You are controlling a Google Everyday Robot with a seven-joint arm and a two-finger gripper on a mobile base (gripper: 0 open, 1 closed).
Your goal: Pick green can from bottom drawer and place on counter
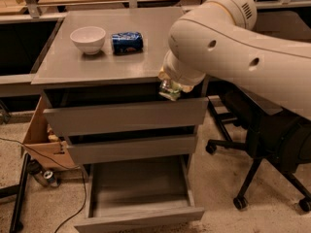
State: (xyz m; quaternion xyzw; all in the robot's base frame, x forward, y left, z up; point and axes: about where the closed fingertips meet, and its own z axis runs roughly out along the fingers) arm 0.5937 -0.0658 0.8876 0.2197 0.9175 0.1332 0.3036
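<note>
On the smooth grey square counter (pixel 97 67) at left stand a round white bowl (pixel 88 39) and a blue metal can (pixel 127 42) on its side. Lower, the deep grey bottom drawer (pixel 141 216) is pulled open. At the counter's front right edge the gripper (pixel 171 90) pinches the small dark green metal can (pixel 167 87) in the air.

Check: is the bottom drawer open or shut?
Open: the bottom drawer is pulled out, floor bare. The claw holds the green can at the counter edge.

Greenish can (pixel 171 91), silver end showing, hangs tilted in the gripper (pixel 168 85) at the counter's (pixel 97 64) front edge; bottom drawer (pixel 138 215) stands open.
</note>
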